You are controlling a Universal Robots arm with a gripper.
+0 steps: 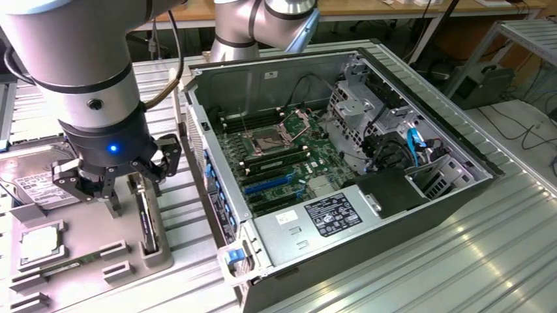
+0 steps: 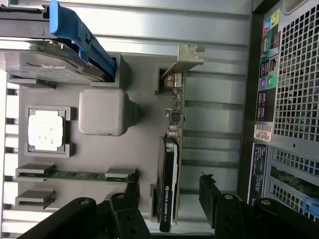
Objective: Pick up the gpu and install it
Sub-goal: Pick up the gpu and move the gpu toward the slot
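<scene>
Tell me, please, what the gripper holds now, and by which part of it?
Nothing is held. The gripper is open over the gpu, with one finger to each side and a gap between each finger and the card.

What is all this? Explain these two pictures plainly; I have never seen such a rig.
A grey robot arm works beside an open computer case. One picture comes from a camera off the arm; the other looks down from its wrist. On the grey parts tray lie a hard drive, a processor chip and a memory stick; the gpu stands on edge in a slot. The arm's jaws are open, one on each side of the gpu, holding nothing.
</scene>
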